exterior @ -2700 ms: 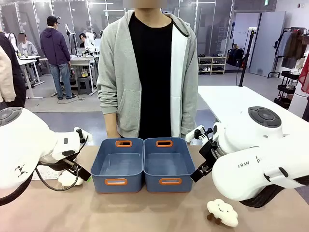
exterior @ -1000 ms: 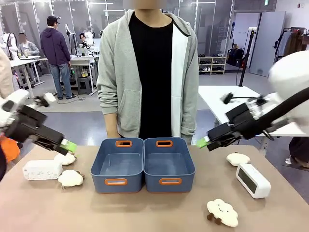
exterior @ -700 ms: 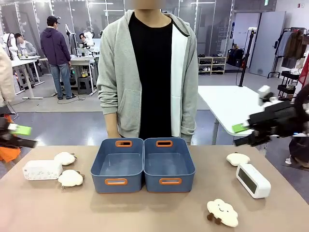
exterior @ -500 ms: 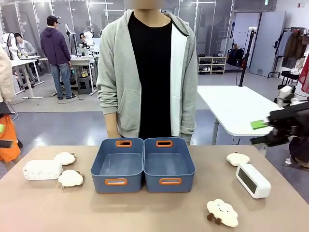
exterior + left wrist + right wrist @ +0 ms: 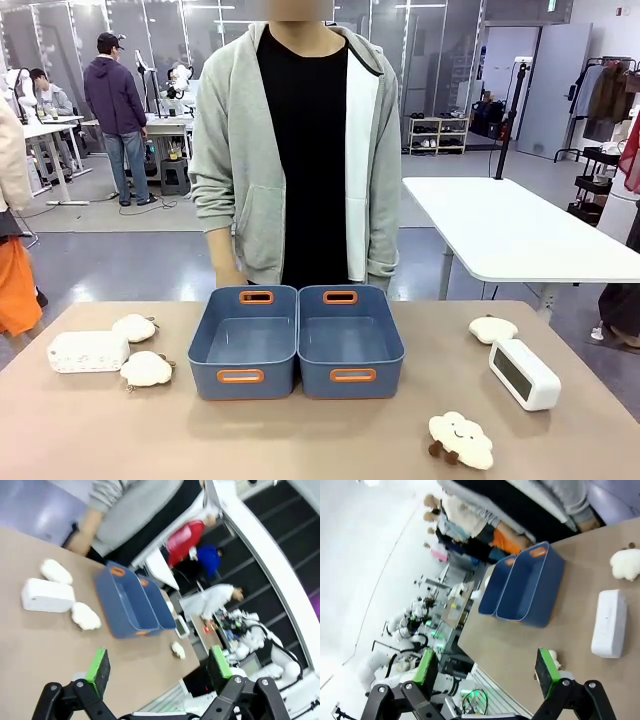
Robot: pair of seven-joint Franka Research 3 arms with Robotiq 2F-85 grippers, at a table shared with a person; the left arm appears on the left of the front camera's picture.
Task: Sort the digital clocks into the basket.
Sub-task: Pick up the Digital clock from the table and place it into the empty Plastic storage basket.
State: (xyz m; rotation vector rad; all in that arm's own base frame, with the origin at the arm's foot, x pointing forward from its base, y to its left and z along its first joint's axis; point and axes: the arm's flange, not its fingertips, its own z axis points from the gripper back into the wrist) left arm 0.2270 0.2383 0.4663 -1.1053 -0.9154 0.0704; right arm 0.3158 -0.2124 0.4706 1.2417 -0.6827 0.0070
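- The left claw (image 5: 158,664), in the left wrist view, rises from the bottom edge with its green-padded fingers spread wide and nothing between them. It hangs high over the surface (image 5: 45,645).
- The right claw (image 5: 486,666), in the right wrist view, is likewise wide open and holds nothing.
- The first digital clock (image 5: 88,351) lies on the surface at the left of the front view, well apart from the baskets. The upper cloud toy (image 5: 133,327) and the lower cloud toy (image 5: 146,368) lie just beside it on its right.
- The second digital clock (image 5: 525,373) lies at the right of the front view with its dark screen turned toward the lower left. The third cloud toy (image 5: 493,328) lies near it, above in the frame.
- The left basket (image 5: 270,382) and the right basket (image 5: 320,382) stand at the centre, side by side and touching. Both clocks lie outside them.
- The smiling cloud toy (image 5: 461,439) rests at the lower right.
- The person (image 5: 290,150), in a grey hooded jacket over a black top, stands at the far edge behind the baskets.
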